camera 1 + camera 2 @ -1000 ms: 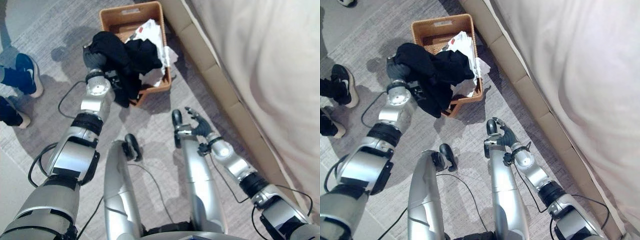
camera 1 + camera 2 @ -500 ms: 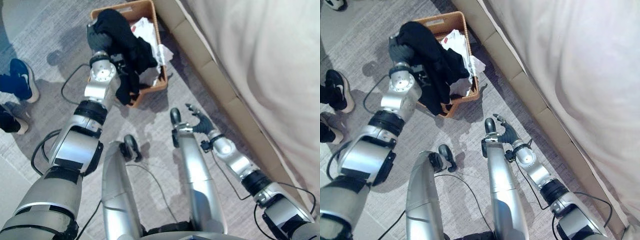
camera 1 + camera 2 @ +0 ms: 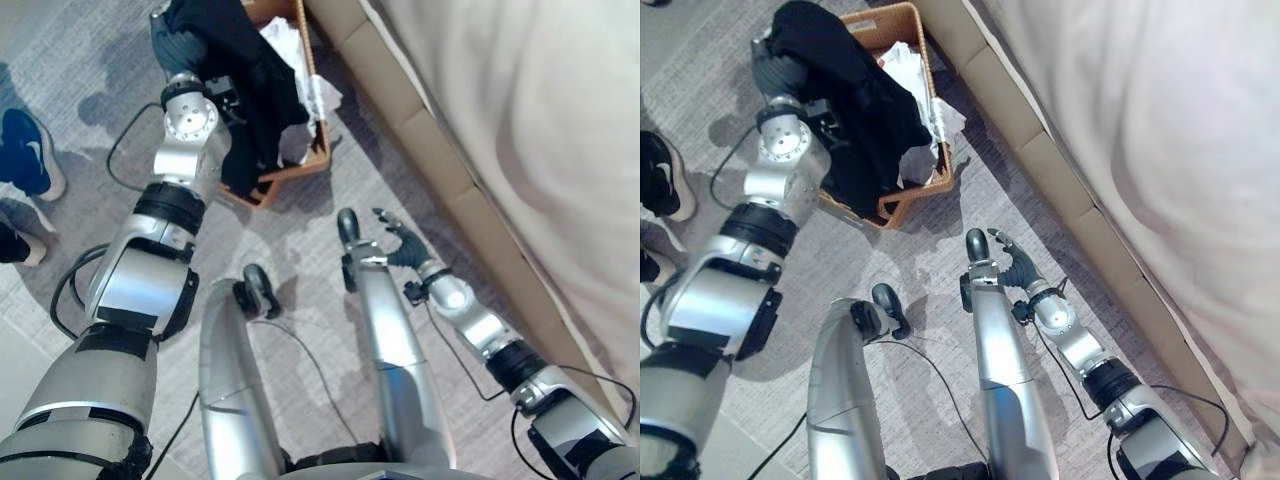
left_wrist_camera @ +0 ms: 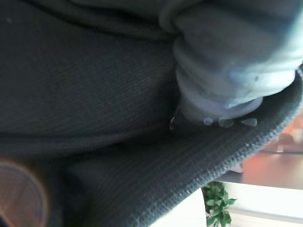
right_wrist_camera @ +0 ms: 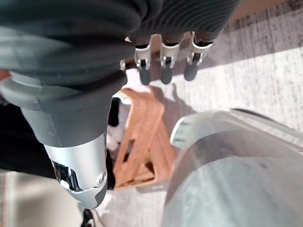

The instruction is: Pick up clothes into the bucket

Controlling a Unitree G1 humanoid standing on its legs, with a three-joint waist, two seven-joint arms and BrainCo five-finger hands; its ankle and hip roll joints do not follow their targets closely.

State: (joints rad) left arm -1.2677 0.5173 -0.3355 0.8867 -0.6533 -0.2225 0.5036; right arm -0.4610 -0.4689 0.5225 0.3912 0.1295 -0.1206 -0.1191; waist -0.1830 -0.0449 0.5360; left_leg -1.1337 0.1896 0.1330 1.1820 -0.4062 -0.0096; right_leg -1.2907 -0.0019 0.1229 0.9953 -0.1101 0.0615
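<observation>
Black garment (image 3: 855, 105) was draped over the left hand (image 3: 780, 70) above the wicker basket (image 3: 902, 25); its grip could not be told. Right hand (image 3: 400, 243) was held relaxed, empty, over the floor (image 3: 910, 250).

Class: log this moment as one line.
left hand: over basket | black garment: draped over it | right hand: idle, open

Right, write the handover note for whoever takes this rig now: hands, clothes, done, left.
Left hand: raised over the woven brown basket, draped in the black garment; its fingers are hidden by the cloth.
Right hand: idle near the floor, fingers relaxed, holding nothing.
Done: white clothes already lie in the basket; the black garment hangs partly inside, partly over the near rim.
Left: release the black garment fully into the basket.
</observation>
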